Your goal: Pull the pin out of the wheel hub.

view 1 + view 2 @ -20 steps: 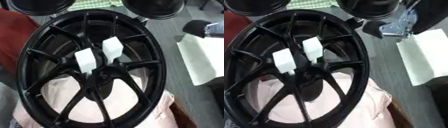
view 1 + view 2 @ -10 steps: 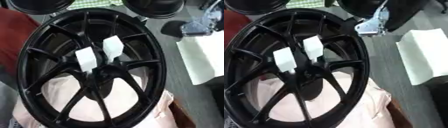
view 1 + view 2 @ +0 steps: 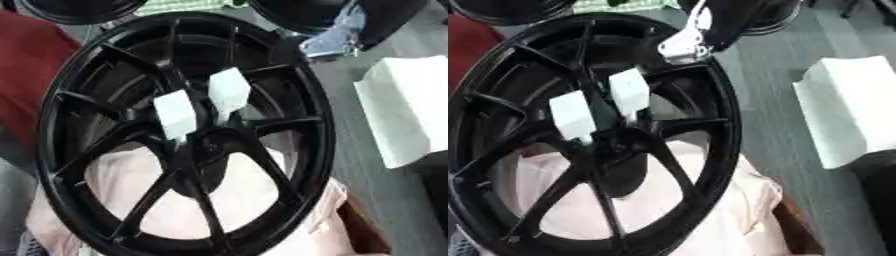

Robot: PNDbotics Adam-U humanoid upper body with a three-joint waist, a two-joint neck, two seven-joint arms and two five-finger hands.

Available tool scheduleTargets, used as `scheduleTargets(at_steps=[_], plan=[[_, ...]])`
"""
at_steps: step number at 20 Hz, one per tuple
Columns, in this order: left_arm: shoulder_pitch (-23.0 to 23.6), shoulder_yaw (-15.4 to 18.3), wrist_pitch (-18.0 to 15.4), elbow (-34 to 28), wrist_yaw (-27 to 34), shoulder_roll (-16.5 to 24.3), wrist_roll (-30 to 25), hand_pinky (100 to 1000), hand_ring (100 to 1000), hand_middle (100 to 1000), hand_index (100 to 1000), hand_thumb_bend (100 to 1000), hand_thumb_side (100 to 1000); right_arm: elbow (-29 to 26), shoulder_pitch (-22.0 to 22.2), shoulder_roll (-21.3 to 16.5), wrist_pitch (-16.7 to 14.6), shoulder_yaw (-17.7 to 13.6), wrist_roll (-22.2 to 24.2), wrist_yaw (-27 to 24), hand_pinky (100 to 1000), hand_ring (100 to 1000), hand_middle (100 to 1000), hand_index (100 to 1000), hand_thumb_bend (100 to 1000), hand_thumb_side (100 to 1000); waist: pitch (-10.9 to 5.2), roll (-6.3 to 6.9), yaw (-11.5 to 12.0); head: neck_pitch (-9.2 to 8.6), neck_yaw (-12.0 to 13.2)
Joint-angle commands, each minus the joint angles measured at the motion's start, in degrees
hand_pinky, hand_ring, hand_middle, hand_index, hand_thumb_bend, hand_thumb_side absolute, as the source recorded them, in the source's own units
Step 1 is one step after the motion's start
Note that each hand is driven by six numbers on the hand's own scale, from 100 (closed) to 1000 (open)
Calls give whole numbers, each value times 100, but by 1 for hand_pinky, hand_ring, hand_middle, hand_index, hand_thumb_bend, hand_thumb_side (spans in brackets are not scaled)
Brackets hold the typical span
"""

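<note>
- The right hand (image 3: 697, 30) comes in from the top right, silver and black. I honestly can't tell how its fingers are set, and it doesn't look like it's holding anything.
- What's changed: a second ago it was way out to the right near the white block (image 3: 404, 107). Now it sits over the wheel's upper rim, so it's clearly closing in on the middle.
- Two white tabs (image 3: 229, 92) stick up near the centre of the black wheel hub (image 3: 188, 140). My guess is those are the pin to pull, and they haven't budged.
- The wheel rests on pinkish cloth (image 3: 245, 195), tilted in the view.
- The left hand isn't showing anywhere.
- So the reach is underway, but nothing is gripped yet.
</note>
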Motion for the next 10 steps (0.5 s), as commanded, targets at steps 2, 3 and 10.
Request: scheduleTargets(at_steps=[2,3,10], plan=[[-101,43,18,-71,20,134,-4,753,749,712,760,279,796,226,-151,118,45,35,55,15,835,825,782,819,363,444,-112,16,42,60,-12],[-110,44,18,-72,21,132,-3,753,749,712,760,279,795,267,-155,150,34,52,84,-13,836,829,788,824,393,429,-108,14,51,79,-13],[-149,35,25,-69,46,112,-12,753,749,712,759,280,796,529,-151,290,-42,90,329,-255,838,832,794,832,429,401,-87,4,85,185,-35]])
